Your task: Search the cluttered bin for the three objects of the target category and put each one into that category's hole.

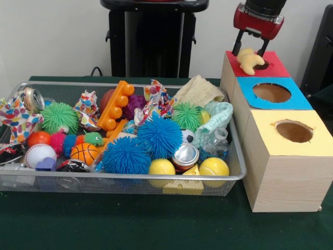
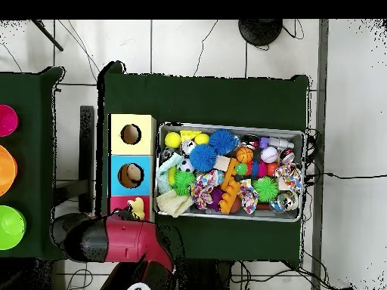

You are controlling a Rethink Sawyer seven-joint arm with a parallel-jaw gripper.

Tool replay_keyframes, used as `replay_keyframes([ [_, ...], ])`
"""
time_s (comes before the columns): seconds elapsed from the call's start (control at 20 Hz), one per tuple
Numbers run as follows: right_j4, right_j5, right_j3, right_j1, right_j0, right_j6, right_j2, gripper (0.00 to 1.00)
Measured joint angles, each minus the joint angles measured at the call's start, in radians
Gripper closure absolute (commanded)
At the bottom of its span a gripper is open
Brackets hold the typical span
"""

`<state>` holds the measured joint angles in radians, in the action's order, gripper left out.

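no writing is legible. upper right, gripper (image 1: 251, 52) jaws apart astride a yellow toy (image 1: 250, 60) on the red box (image 1: 270, 68); cluttered bin (image 1: 235, 176) lower left.

Yellow toy (image 1: 250, 60) across the red box's hole (image 1: 261, 65); blue hole (image 1: 271, 92), yellow hole (image 1: 294, 131) unobstructed.

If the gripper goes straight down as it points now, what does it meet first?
Most likely the yellow toy between its fingers, lying at the hole of the red-topped box. The gripper looks open around it.
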<state>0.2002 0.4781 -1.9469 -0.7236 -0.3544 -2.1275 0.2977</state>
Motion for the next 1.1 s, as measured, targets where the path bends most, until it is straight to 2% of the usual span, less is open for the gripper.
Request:
replay_keyframes([
  [0.35, 0.0, 0.031, 0.0, -0.021, 0.0, 0.0, 0.0, 0.0],
  [0.7, -0.001, 0.197, 0.011, -0.094, 0.0, 0.0, 0.006, 0.0],
  [0.85, -0.002, 0.301, 0.027, -0.137, 0.0, 0.0, 0.01, 0.0],
  [1.1, -0.015, 0.366, 0.058, -0.175, 0.007, 0.0, 0.013, 0.0],
])
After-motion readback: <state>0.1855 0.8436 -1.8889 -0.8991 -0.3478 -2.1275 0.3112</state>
